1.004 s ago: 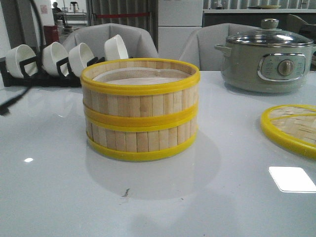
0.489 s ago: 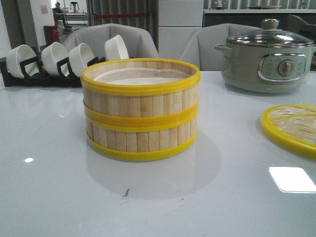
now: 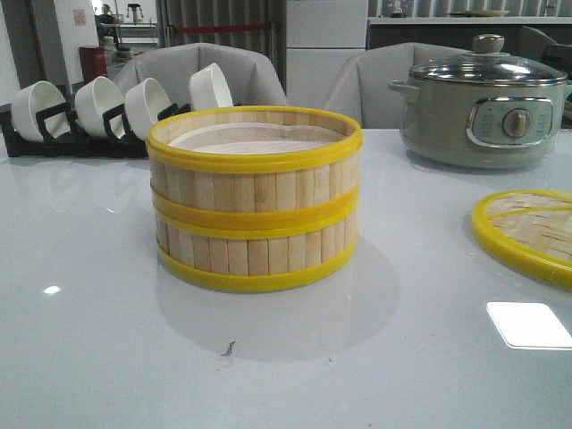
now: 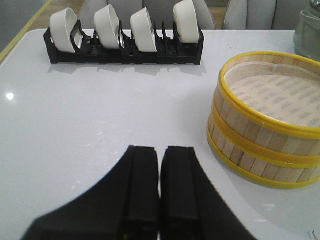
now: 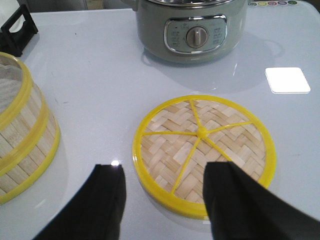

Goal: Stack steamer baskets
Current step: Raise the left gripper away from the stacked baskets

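Observation:
Two steamer baskets stand stacked on the white table, the upper basket sitting squarely on the lower basket. The stack also shows in the left wrist view and at the edge of the right wrist view. My left gripper is shut and empty above bare table, apart from the stack. My right gripper is open and empty, its fingers above the near rim of the woven lid. Neither gripper shows in the front view.
A grey-green electric pot stands at the back right. The flat woven lid lies at the right edge. A black rack with white bowls stands at the back left. Grey chairs stand behind the table.
A dark arm or cable at the far left edge of the front view has moved out of view. The stacked baskets have not moved.

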